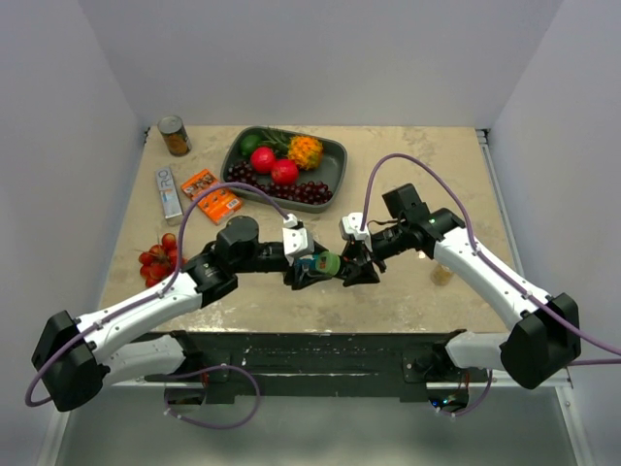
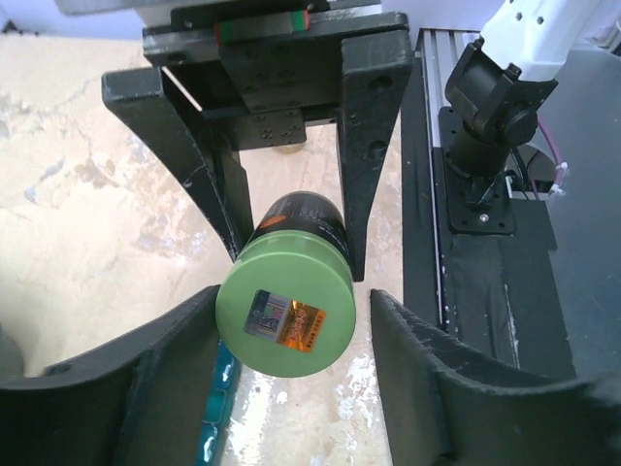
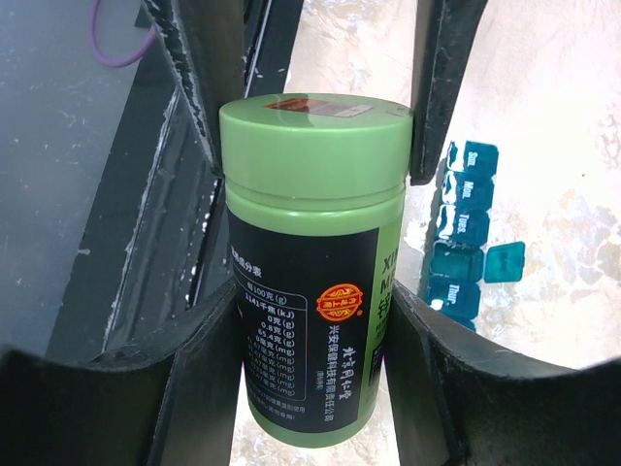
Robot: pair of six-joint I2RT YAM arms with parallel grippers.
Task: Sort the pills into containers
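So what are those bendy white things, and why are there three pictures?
They are two robot arms bolted to a table. One picture looks down from above; the other two come from cameras on the arms' wrists. The right gripper holds a green-lidded bottle by its dark body, and the left gripper has its fingers either side of the lid. Below lies a teal pill organizer, one lid open. Farther back are a tray of fruit, a can and a small pile of red fruits.
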